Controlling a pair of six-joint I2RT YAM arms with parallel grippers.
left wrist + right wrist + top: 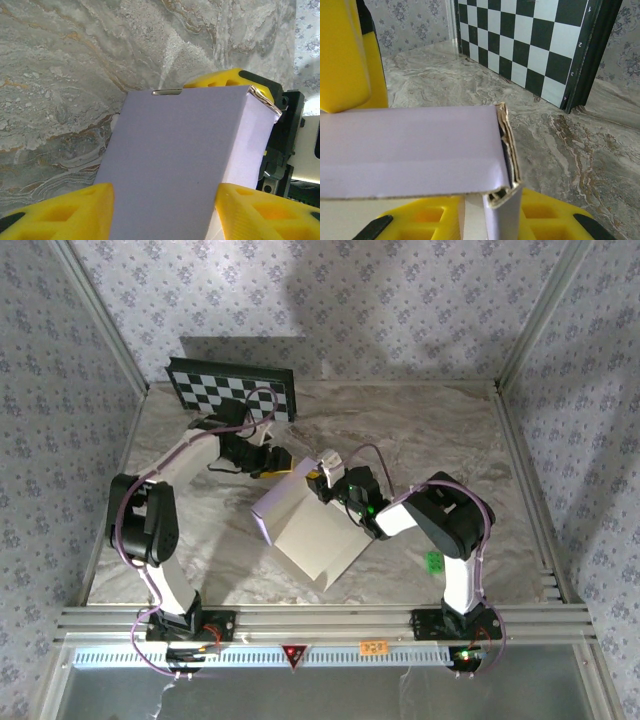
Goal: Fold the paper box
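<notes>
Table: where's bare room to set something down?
Free: the far-right table between checkerboard and right rail; the near-left strip between left arm and box. Crowded: centre, where left gripper and right gripper meet the box; a green item sits by the right arm.

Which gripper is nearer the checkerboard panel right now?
The left gripper, at the paper box's far-left corner just in front of the checkerboard panel. The right gripper sits at the box's far-right corner, further from it.
</notes>
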